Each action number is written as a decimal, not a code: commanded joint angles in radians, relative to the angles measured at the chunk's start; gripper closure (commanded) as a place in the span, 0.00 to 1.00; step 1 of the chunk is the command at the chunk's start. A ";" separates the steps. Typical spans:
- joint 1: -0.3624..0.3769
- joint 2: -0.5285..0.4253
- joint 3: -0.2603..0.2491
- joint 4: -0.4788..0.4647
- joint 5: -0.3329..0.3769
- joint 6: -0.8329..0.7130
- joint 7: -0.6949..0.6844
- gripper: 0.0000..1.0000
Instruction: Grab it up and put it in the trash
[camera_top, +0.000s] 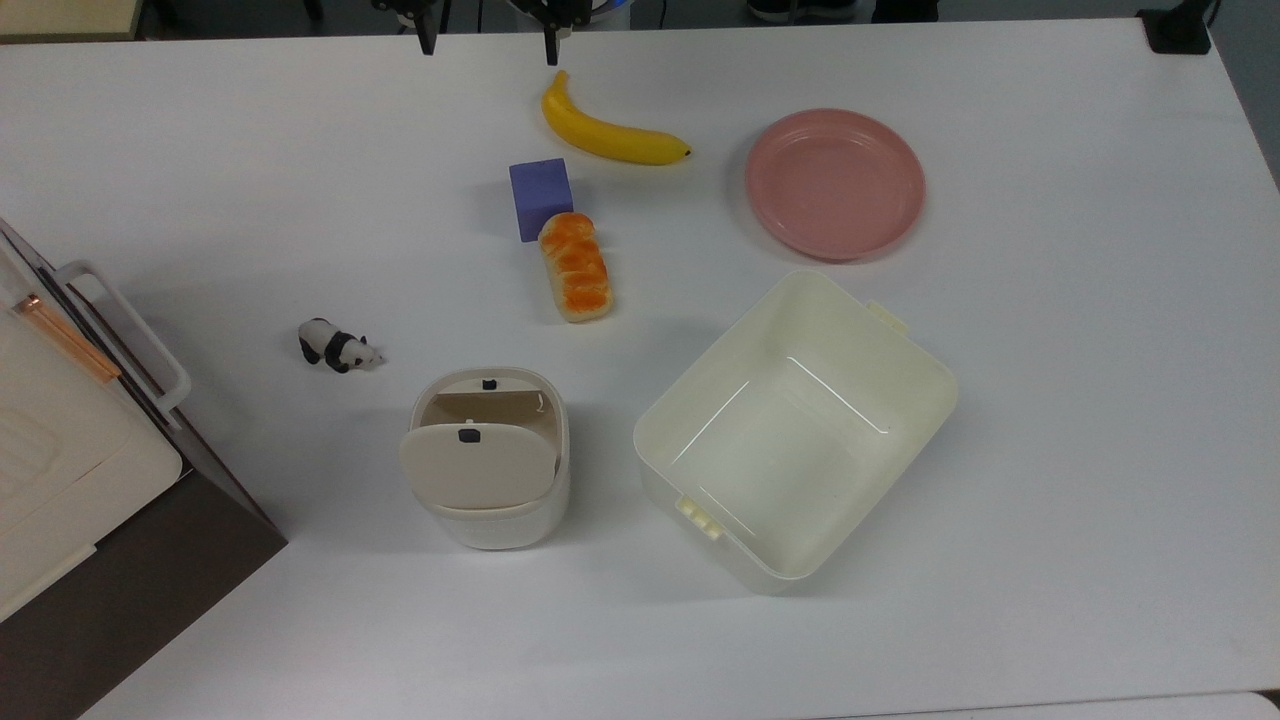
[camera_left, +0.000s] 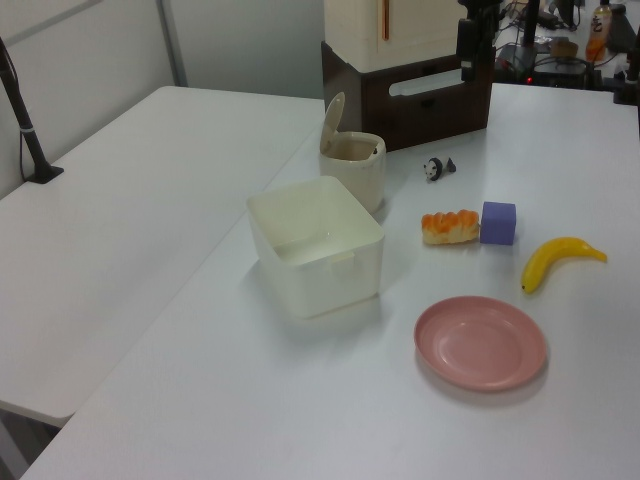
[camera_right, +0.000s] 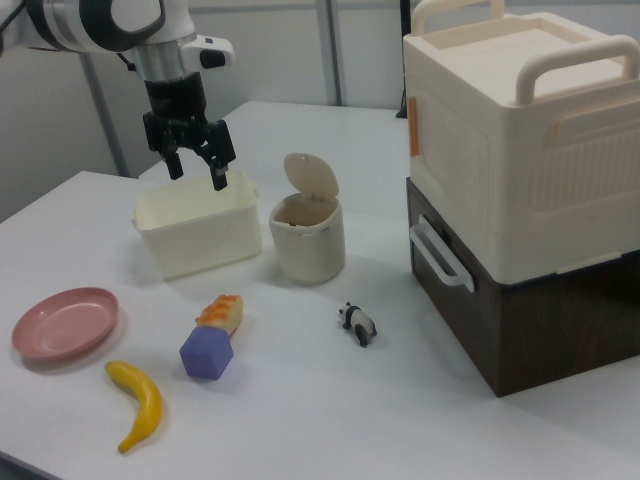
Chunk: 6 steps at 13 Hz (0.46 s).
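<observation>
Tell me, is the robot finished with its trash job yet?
It looks nearly done. The gripper is open, holds nothing and hangs above the table. The trash bin stands with its flap tipped up. I cannot tell what lies inside the bin, so the drop is likely but unconfirmed.

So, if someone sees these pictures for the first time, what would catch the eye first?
Probably the yellow banana and the pink plate, bright against the white table near the top view's upper edge. Next comes the large open cream tub at the centre, with the small flap-lid bin on the top view's left of it. In the right view, the open gripper hangs above the table.
</observation>
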 joint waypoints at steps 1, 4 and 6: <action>0.025 -0.016 -0.019 -0.030 -0.037 0.035 -0.016 0.00; 0.033 -0.004 -0.018 -0.027 -0.049 0.053 -0.016 0.00; 0.053 -0.002 -0.018 -0.028 -0.064 0.053 -0.016 0.00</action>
